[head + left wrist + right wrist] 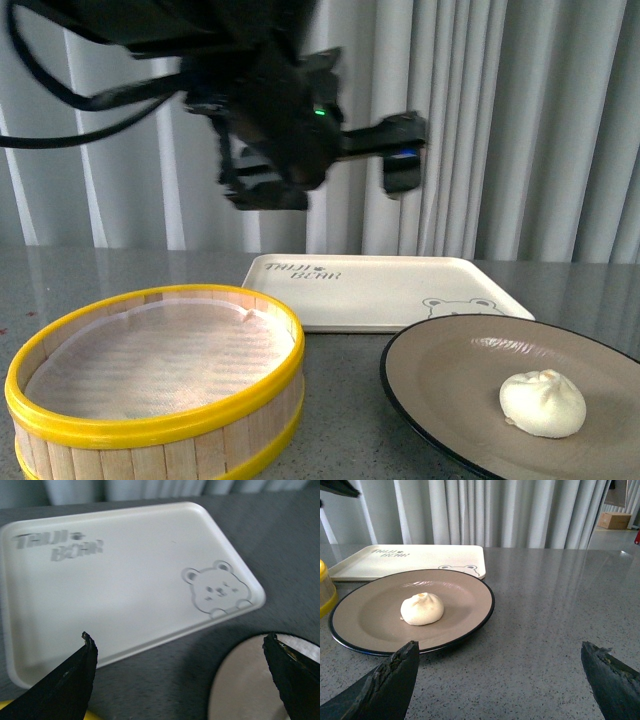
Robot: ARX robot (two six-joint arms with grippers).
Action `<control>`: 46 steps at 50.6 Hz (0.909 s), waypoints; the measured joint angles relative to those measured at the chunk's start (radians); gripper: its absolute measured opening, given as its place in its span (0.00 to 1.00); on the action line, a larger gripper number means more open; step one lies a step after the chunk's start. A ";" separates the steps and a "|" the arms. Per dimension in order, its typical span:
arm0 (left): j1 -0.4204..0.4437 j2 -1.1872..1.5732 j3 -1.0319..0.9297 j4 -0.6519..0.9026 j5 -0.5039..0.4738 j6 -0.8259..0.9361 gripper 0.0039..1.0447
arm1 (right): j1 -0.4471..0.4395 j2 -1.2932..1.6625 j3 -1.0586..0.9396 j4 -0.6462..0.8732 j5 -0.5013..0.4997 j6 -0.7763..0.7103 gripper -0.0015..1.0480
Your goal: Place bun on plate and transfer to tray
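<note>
The white pleated bun [542,402] [422,608] lies on the beige, black-rimmed plate [440,360] [465,595] at the front right of the table. Just behind the plate is the cream tray [390,290] [125,580] [420,557] with its bear drawing, and nothing lies on it. My left gripper [177,636] hangs open high above the gap between tray and plate, whose edge [240,680] shows below it. My right gripper [500,645] stands open low over bare table, to the right of the plate, with nothing between its fingers.
A yellow-rimmed wooden steamer basket [150,420] [324,590] with a paper liner stands at the front left, close to the plate. The table [555,605] is grey speckled stone. Grey curtains [500,120] hang behind. A cardboard box [615,520] sits far off to the right.
</note>
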 joint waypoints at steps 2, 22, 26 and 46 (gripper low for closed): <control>0.044 -0.030 -0.027 0.006 -0.013 -0.027 0.94 | 0.000 0.000 0.000 0.000 0.000 0.000 0.92; 0.180 -0.248 -0.452 0.529 -0.210 0.089 0.72 | 0.000 0.000 0.000 0.000 0.000 0.000 0.92; 0.207 -0.349 -0.655 0.736 -0.201 0.140 0.58 | 0.000 0.000 0.000 0.000 0.000 0.000 0.92; 0.313 -0.668 -1.266 1.013 -0.109 0.183 0.04 | 0.000 0.000 0.000 0.000 0.000 0.000 0.92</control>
